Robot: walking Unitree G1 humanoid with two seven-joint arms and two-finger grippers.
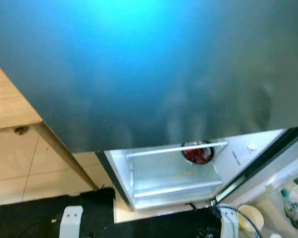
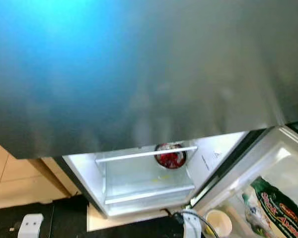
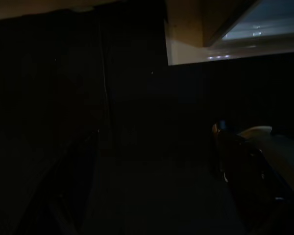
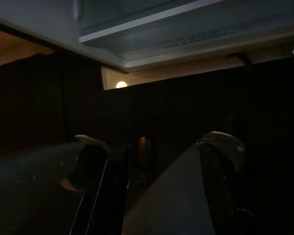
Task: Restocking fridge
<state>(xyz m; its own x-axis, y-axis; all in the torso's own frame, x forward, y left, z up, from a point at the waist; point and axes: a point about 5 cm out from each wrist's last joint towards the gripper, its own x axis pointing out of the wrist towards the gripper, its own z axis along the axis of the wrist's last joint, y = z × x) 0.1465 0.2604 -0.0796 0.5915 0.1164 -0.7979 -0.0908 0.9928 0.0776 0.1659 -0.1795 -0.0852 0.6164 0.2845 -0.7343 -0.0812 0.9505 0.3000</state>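
The fridge [image 1: 154, 69] stands right in front of me, its grey steel upper door shut. Below it the lit lower compartment [image 1: 174, 173] is open, with a bowl of red food [image 1: 197, 153] at the back behind a white rail. The open lower door [image 2: 268, 168] swings out on the right and carries a green packet [image 2: 275, 208] and a pale cup [image 2: 218, 223]. Both arms hang low: left arm [image 1: 71, 220], right arm [image 1: 228, 220]. My right gripper [image 4: 154, 142] is open and empty, below the fridge's bottom edge. My left gripper [image 3: 154, 134] hangs in deep shade.
A wooden counter [image 1: 10, 104] juts in on the left with a slanted wooden edge [image 1: 64, 153]. Beige tiled floor [image 1: 20, 173] lies under it, and a dark mat [image 1: 39, 218] lies before the fridge. A cable [image 1: 243, 213] loops near my right arm.
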